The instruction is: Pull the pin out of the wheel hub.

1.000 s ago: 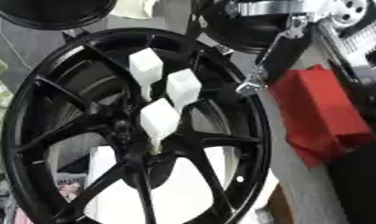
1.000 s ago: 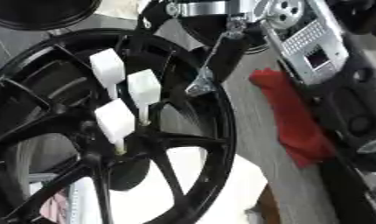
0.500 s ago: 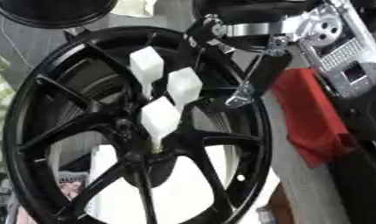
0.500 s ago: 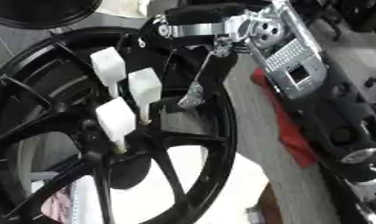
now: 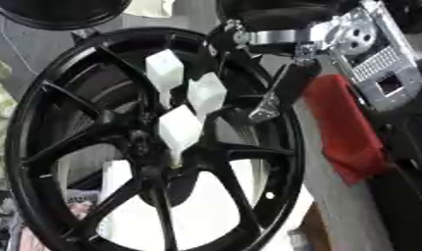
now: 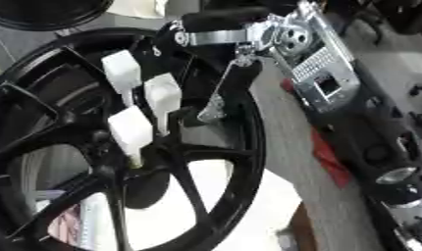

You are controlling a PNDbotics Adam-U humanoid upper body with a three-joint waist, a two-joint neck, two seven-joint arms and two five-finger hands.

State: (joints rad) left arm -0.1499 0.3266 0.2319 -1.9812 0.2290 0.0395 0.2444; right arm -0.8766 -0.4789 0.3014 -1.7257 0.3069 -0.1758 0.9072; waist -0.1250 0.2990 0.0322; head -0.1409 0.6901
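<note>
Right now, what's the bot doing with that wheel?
The robot's right hand is reaching in from the upper right over the black wheel hub, fingers pointing down toward the spokes. Three white pins stand up near the hub centre, and none is in the hand. A fingertip hangs a little to the right of the rightmost one, apparently not touching. A red cloth lies to the wheel's right. The left hand isn't visible.
</note>
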